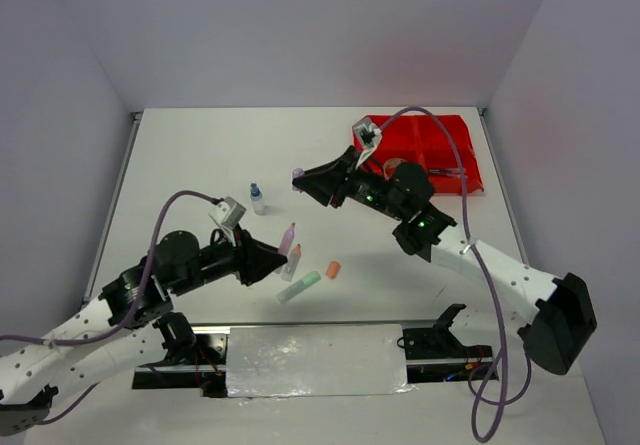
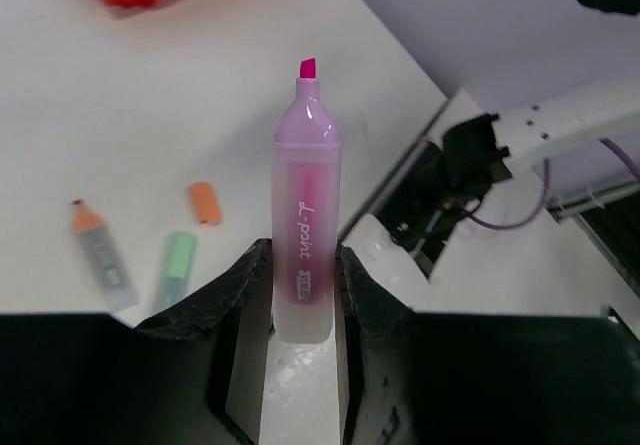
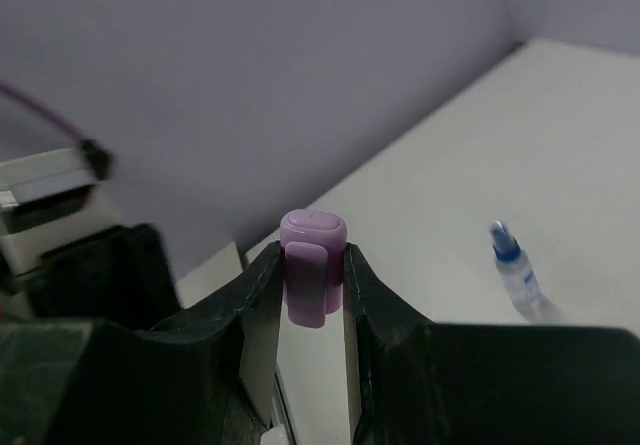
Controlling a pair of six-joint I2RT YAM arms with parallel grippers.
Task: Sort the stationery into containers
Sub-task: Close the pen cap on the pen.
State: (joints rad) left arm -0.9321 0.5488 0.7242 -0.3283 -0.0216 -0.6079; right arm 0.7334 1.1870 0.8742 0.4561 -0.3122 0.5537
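Top external: left tool aloft, gripping highlighter.

The pink highlighter is frosted, translucent plastic with a glossy sheen. The purple cap is opaque matt plastic. The worktop looks smooth, matt white. The red bins are shiny plastic. A silvery sheet looks crinkled, like foil.

White table lying under soft even light, pale grey walls closing round the table, silver sheet gleaming at its near edge
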